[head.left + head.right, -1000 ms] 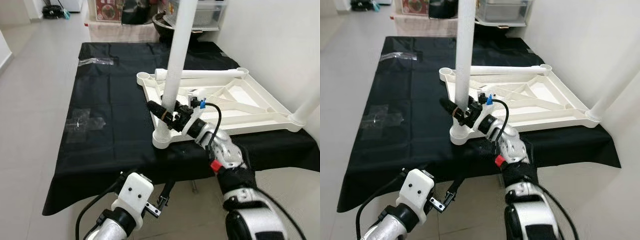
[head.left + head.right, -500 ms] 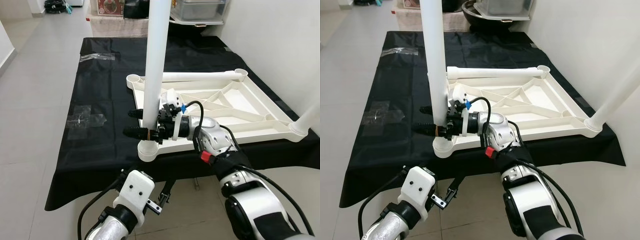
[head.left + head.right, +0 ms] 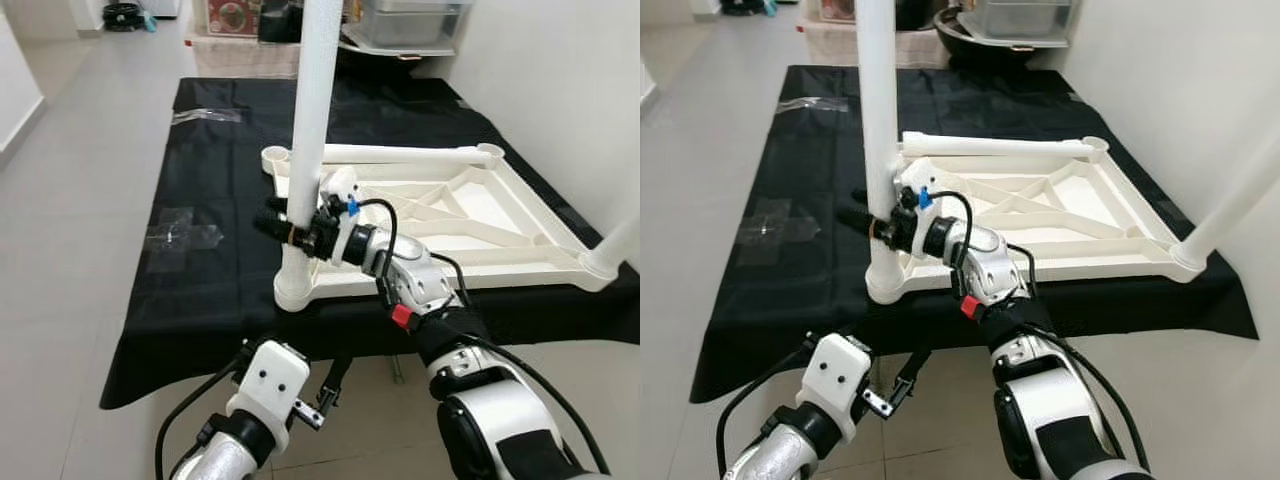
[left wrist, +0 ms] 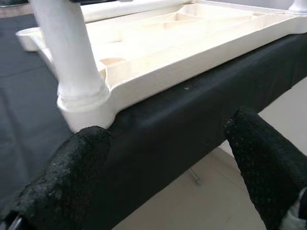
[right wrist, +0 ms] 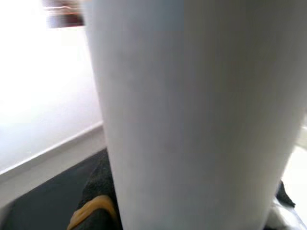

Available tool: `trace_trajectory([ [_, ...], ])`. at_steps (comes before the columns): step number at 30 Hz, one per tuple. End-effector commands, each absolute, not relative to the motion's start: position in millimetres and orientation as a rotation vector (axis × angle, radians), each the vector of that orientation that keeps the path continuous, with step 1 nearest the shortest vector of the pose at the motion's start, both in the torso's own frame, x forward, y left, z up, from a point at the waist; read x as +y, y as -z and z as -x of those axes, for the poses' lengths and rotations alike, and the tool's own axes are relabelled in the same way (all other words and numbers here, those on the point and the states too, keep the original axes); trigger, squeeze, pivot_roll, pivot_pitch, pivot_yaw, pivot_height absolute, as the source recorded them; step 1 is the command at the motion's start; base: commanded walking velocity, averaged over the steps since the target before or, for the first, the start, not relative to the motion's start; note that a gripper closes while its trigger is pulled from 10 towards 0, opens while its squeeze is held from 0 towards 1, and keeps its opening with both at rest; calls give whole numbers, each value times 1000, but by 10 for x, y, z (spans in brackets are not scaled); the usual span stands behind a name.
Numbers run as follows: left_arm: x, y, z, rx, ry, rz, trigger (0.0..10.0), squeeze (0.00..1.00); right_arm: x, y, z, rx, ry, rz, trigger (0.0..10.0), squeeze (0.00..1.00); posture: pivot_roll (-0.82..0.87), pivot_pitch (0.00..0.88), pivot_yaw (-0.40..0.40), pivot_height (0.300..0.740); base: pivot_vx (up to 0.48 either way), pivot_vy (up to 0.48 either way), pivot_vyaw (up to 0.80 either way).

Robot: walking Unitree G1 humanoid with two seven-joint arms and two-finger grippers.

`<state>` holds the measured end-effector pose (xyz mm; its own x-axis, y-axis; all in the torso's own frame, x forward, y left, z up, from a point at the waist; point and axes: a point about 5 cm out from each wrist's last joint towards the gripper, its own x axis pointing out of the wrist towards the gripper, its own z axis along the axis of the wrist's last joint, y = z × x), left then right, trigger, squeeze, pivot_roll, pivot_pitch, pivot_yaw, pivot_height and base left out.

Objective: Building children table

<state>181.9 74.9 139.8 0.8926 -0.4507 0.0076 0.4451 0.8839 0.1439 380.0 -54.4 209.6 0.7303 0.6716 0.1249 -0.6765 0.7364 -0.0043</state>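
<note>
A white children's table top (image 3: pixel 500 215) lies upside down on a black cloth (image 3: pixel 220 290). One white leg (image 3: pixel 312 110) stands upright in its near left corner socket (image 3: pixel 297 290). My right gripper (image 3: pixel 283 226) is shut on this leg just above the socket, with the leg (image 5: pixel 192 115) close before its wrist camera. A second leg (image 3: pixel 400 153) lies along the far edge, and a third (image 3: pixel 622 240) rises from the right corner. My left gripper (image 4: pixel 168 129) hangs open in front of the cloth's front edge, with nothing between its fingers (image 4: pixel 72 172).
Pieces of clear tape are stuck on the cloth's left side. A white wall (image 3: pixel 560 90) runs close along the right. Boxes and a dark bowl (image 3: pixel 380 25) stand behind the table. Tiled floor (image 3: pixel 70 200) lies open to the left.
The head view has shifted. My right gripper stays shut on the upright leg, its wrist turned slightly from half a second ago. The left arm is unchanged.
</note>
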Motion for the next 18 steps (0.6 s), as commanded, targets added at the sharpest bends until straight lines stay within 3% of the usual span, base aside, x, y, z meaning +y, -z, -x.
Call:
trace_trajectory([
  [1, 735, -1383, -1804, -33, 469, -138, 10000, 0, -923, -2057, -3929, -89, -349, -70, 0, 0, 143, 75, -92, 740, 0, 0, 0],
  [2, 735, -1383, -1804, -33, 469, -138, 10000, 0, -923, -2057, -3929, -89, -349, -70, 0, 0, 143, 75, -92, 740, 0, 0, 0],
  [3, 740, -1386, -1804, -34, 467, -139, 10000, 0, -1090, -1945, -3926, -22, -81, -102, 0, 0, 140, 80, -96, 740, 0, 0, 0],
  [4, 742, -1389, -1804, -35, 465, -139, 10000, 0, -1145, -1888, -3905, 16, 8, -100, 0, 0, 140, 80, -96, 740, 0, 0, 0],
  [10, 744, -1392, -1806, -35, 464, -140, 10000, 0, -1197, -1848, -3827, 21, 163, -88, 0, 0, 146, 82, -96, 740, 0, 0, 0],
  [12, 746, -1390, -1804, -33, 466, -141, 10000, 0, -1091, -1844, -3772, 4, 168, -114, 0, 0, 139, 85, -95, 740, 0, 0, 0],
  [13, 746, -1391, -1804, -33, 465, -141, 10000, 0, -1001, -1866, -3769, -19, 125, -149, 10000, 0, 138, 88, -95, 740, 0, 0, 0],
  [17, 748, -1391, -1804, -33, 464, -141, 10000, 0, -889, -1934, -3774, -70, 62, -210, 10000, 0, 141, 88, -93, 740, 0, 0, 0],
  [18, 747, -1391, -1805, -33, 464, -141, 10000, 0, -879, -2003, -3785, -123, 30, -203, 10000, 1000, 139, 88, -94, 740, 0, 0, 0],
])
